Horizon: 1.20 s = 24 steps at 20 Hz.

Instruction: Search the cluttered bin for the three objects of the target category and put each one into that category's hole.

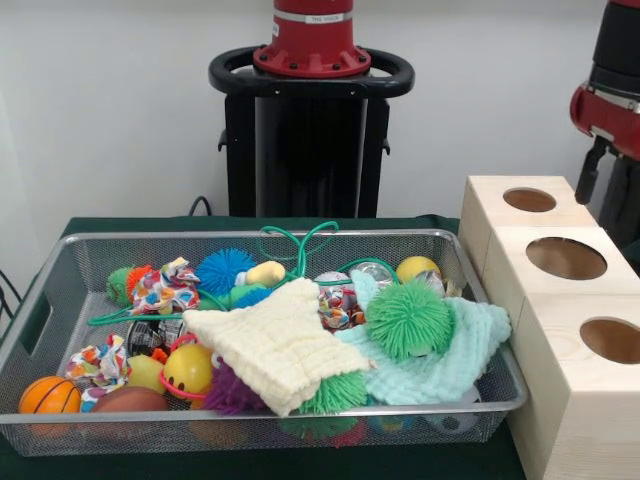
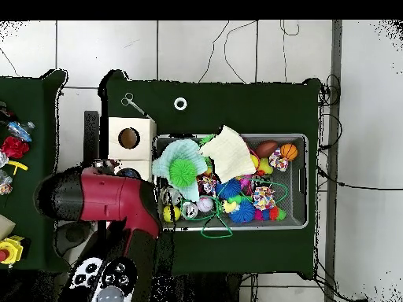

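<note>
Overhead view: arm [image 2: 106, 200] covers the boxes [image 2: 130, 138] beside the bin [image 2: 303, 197]; fingers' state unclear.

Silver wire-mesh bin [image 1: 60, 290] on dark green tablecloth [image 2: 236, 106]. Cream knit cloth [image 1: 280, 345], mint-green cloth [image 1: 450, 365], bright green spiky ball [image 1: 408, 318], blue spiky ball [image 1: 225, 268], orange basketball [image 1: 48, 395], yellow smiley ball [image 1: 188, 368], multicoloured patterned fabric [image 1: 165, 285]. Pale wood boxes [image 1: 560, 400].

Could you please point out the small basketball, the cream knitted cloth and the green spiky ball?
small basketball [image 1: 49, 396], front view, its orange top.
cream knitted cloth [image 1: 283, 343], front view, its middle.
green spiky ball [image 1: 408, 319], front view, its centre.
</note>
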Available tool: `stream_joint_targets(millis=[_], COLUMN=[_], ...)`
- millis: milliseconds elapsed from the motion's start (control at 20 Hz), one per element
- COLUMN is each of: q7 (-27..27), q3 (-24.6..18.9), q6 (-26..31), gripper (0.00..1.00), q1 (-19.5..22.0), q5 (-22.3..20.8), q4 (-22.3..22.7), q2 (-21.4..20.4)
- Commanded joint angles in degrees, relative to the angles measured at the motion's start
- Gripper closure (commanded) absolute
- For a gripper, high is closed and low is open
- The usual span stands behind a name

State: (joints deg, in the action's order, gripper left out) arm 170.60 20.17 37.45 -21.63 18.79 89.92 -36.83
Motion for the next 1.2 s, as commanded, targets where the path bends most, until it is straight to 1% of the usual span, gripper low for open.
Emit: stream_joint_targets(millis=[50, 150, 200, 250, 450, 550, 650, 800, 900, 1050, 1150, 1200], q7=[-12.86, -17.25, -21.97, -24.98, -33.24, -35.25, -37.6, -40.06, -41.45, -44.6, -47.28, -48.44], q3=[-7.72, -8.79, -11.07, -12.55, -17.87, -19.22, -20.19, -22.45, -24.43, -27.38, -29.93, -30.64], q6=[4.31, 4.1, 2.83, 1.4, -4.98, -7.31, -8.69, -8.99, -8.53, -7.86, -7.8, -6.88], gripper=[0.0, 0.0, 0.0, 0.0, 0.0, 0.0, 0.0, 0.0, 0.0, 0.0, 0.0, 0.0], q1=[4.41, 6.27, 8.97, 10.99, 19.59, 23.0, 26.29, 30.3, 33.09, 37.59, 41.76, 42.93], q5=[-6.72, -9.8, -11.16, -12.69, -20.15, -25.03, -30.43, -35.91, -38.21, -40.37, -41.27, -41.73], q4=[7.54, 9.33, 11.58, 13.11, 19.81, 21.58, 22.42, 22.49, 22.69, 23.77, 26.16, 26.43], q2=[-2.59, -3.68, -4.94, -5.79, -8.87, -9.12, -9.14, -9.45, -10.19, -12.02, -14.26, -15.22])
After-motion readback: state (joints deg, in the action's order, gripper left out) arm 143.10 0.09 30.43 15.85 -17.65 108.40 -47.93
